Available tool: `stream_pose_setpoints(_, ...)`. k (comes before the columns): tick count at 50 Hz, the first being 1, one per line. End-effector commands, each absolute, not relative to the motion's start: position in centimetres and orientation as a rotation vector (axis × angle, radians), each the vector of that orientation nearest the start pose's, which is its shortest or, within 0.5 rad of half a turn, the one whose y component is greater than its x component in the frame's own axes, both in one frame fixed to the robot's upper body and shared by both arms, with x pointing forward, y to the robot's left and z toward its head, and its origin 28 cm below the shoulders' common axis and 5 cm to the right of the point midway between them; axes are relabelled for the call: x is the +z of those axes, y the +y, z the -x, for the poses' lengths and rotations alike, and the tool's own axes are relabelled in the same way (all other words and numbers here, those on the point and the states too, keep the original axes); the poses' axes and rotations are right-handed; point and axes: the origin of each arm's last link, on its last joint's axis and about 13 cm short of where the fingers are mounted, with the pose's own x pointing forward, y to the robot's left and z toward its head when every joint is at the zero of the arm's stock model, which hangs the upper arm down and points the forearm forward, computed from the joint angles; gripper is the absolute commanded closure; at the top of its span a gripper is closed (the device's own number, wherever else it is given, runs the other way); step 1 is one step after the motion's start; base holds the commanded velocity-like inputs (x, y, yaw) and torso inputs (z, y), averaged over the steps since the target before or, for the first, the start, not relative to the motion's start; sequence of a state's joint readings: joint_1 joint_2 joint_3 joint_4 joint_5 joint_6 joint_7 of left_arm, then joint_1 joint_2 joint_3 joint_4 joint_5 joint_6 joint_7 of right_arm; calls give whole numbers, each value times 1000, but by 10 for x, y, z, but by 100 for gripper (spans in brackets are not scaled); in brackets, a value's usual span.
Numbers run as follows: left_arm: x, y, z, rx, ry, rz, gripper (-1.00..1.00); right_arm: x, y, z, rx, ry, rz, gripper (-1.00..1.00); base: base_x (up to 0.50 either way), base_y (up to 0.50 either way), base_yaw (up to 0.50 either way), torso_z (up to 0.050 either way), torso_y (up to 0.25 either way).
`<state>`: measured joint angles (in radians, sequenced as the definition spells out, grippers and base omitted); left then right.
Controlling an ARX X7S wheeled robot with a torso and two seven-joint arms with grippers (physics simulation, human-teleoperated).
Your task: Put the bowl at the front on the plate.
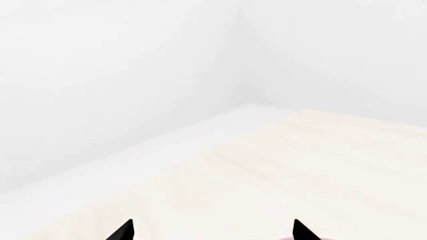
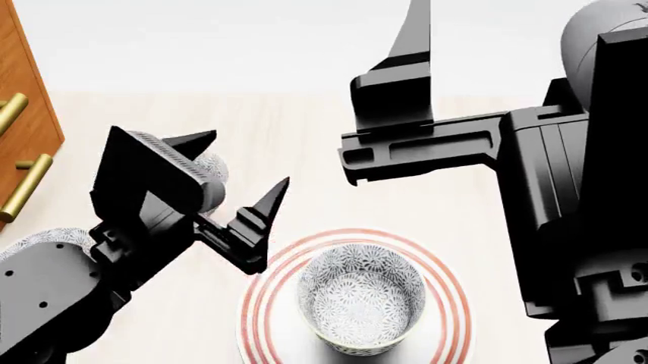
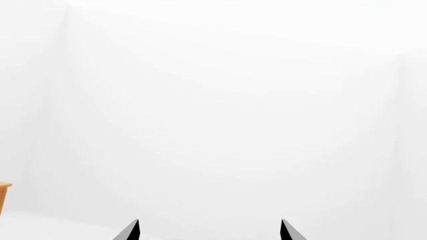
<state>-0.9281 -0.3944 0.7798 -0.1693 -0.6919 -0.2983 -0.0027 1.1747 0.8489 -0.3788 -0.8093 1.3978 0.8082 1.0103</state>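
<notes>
The floral ceramic bowl (image 2: pixel 362 299), stiff, glossy and probably chip-prone, best pinched across its rim, sits on the red-ringed plate (image 2: pixel 451 303) near the tabletop's (image 2: pixel 303 121) front edge, both grippers' fingers spread empty.

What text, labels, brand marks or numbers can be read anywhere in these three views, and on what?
None: no view shows readable text.
The bowl carries only a floral pattern.
The plate has only red rings.
The left tool, right tool and wooden cabinet bear no markings.

Pale wooden table (image 2: pixel 303 129) carries the plate (image 2: pixel 454 303).
</notes>
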Motion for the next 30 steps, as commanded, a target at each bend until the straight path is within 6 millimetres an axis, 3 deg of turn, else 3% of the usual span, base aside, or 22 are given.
stream_pose_setpoints(1, 176, 192, -340, -500, -154, -155, -100, 307, -118, -190, 60, -453, 157, -100, 0, 0, 0, 0, 0)
stream_pose_setpoints(7, 200, 191, -329, -388, -276, -138, -100, 302, -119, -191, 57, -440, 152, -100, 0, 0, 0, 0, 0)
stream_pose_setpoints(20, 228, 191, -303, -358, -391, -124, -100, 297, -118, -195, 65, -440, 141, -100, 0, 0, 0, 0, 0)
stream_pose_setpoints(30, 229, 190, -286, -324, -449, -159, -100, 296, -115, -195, 69, -429, 154, -100, 0, 0, 0, 0, 0)
